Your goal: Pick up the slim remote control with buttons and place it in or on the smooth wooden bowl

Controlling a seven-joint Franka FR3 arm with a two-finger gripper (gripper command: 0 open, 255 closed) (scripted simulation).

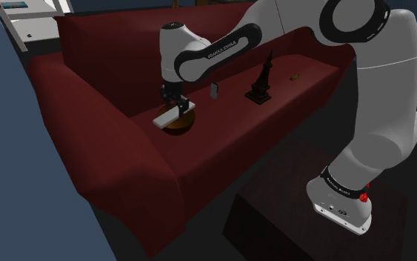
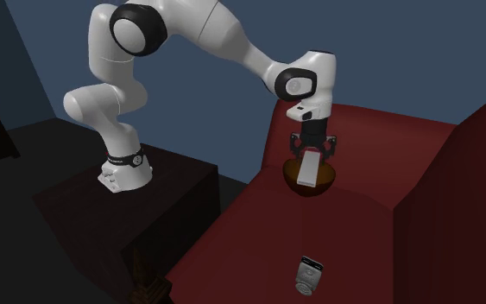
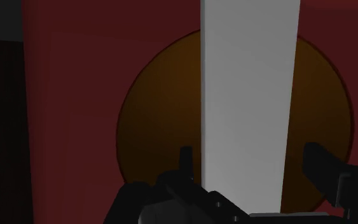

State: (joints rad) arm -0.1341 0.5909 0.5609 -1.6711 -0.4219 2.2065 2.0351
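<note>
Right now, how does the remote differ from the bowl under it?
The remote is pale grey, flat and straight; the bowl is brown and round. The remote crosses above the bowl, its end past the rim; the bowl sits on the red sofa. Both are below the pincer.

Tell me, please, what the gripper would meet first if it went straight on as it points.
Likely the remote, which lies just ahead between the gripper's open jaws, across the bowl.
</note>
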